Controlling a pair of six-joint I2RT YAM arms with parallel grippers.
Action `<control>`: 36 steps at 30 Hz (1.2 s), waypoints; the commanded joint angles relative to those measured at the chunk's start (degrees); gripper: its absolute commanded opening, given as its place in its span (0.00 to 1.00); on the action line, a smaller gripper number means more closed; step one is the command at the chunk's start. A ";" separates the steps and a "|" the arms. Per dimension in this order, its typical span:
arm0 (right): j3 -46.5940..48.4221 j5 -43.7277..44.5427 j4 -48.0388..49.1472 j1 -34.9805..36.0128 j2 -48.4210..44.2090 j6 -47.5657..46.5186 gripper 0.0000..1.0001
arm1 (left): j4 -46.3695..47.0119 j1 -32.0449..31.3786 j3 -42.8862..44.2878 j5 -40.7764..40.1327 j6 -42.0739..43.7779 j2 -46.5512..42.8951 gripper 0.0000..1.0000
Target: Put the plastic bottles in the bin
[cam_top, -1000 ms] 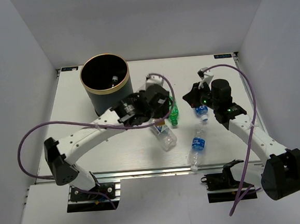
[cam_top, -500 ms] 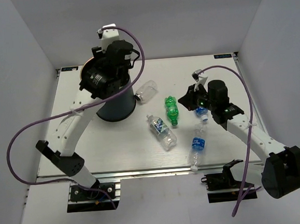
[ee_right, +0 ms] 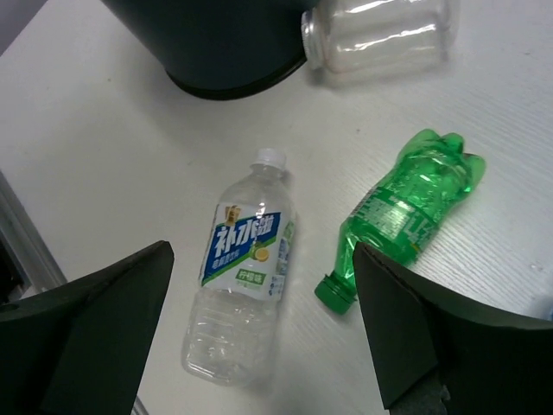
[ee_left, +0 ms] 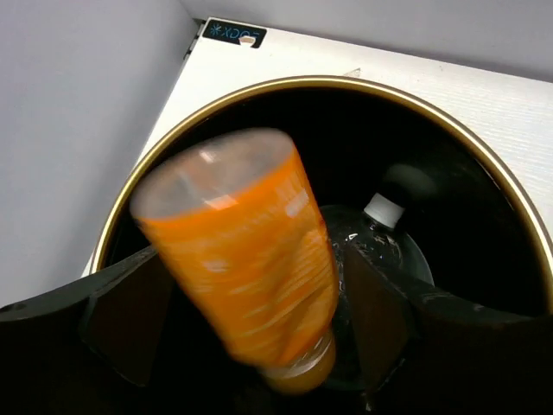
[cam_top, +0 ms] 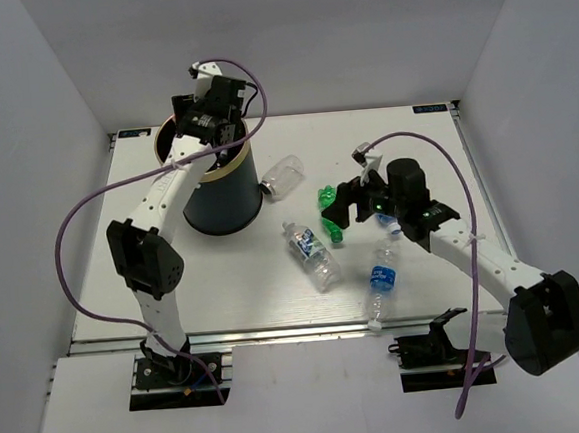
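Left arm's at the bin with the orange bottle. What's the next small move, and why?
Probably open the left gripper wider and hold position: the orange bottle hangs blurred between its fingers, above the mouth of the bin, so it should drop in beside the clear bottle inside.

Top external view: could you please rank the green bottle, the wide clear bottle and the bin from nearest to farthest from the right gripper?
1. The green bottle, right beneath the right gripper.
2. The wide clear bottle, farther back and to the left, by the bin.
3. The bin, at the far left.
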 commanded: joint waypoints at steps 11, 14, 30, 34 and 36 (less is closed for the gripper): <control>11.01 7.30 -12.62 10.91 14.72 -7.70 0.90 | 4.41 -1.18 -12.35 25.21 -1.16 -22.13 1.00; 13.38 11.71 -14.29 14.42 18.86 -8.14 0.88 | 10.20 -1.18 -25.90 37.08 1.11 -32.03 1.00; 25.51 35.27 -24.84 26.20 37.68 -6.65 0.67 | 35.35 0.04 -63.65 52.41 8.50 -65.92 1.00; 25.87 34.39 -26.07 26.20 37.94 -6.73 0.33 | 35.17 0.05 -64.88 52.41 8.50 -70.39 1.00; 26.05 34.40 -25.99 26.21 36.99 -6.65 0.25 | 35.79 0.05 -66.45 51.88 7.98 -72.68 1.00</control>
